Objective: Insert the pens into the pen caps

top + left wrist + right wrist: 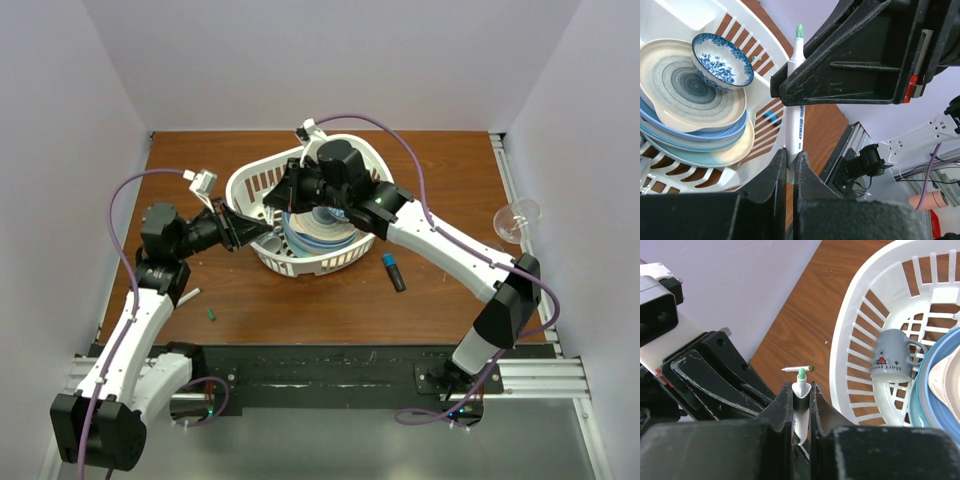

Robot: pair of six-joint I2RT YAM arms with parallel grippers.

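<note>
A white pen [794,117] with a bare green tip [799,31] is held at both ends above the left rim of the white basket [243,183]. My left gripper [791,159] is shut on its lower end. My right gripper [801,390] is shut on it just below the green tip [801,374]. In the top view the two grippers, left [250,232] and right [283,195], meet nose to nose. A second white pen [188,296] and a small dark green pen cap [212,313] lie on the table by the left arm. A black marker with a blue end [393,272] lies right of the basket.
The basket holds stacked plates [685,95], a blue-patterned bowl [722,61] and a grey mug [892,356]. A clear glass [517,218] stands at the table's right edge. White walls close in the left, back and right sides.
</note>
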